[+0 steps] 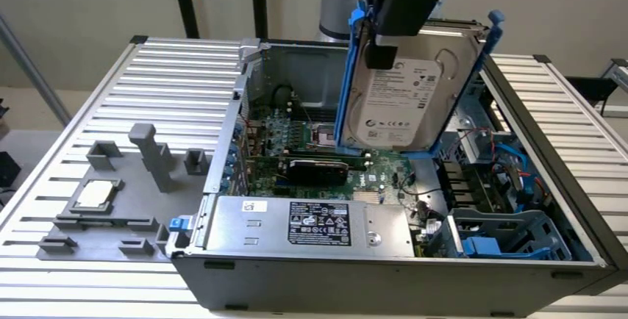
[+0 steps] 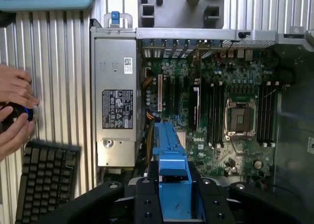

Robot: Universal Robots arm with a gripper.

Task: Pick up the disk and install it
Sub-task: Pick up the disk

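So that the disk [image 1: 407,91] could presumably clear the case [image 1: 393,278] walls, my gripper [image 2: 174,188] clamped its blue carrier [image 2: 170,148], hanging it upright above the motherboard [image 1: 319,139], toward one o'clock in the exterior view.

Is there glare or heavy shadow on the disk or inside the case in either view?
Exterior view: soft, even light, with a streak of glare along the disk's top edge. The gripper holding it reads dark, and the case interior darkens toward the exterior view's right. Wrist view: the motherboard is evenly lit, without glare.

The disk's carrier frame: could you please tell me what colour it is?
Blue; the carrier frame shows best in the exterior view, around the silver disk.
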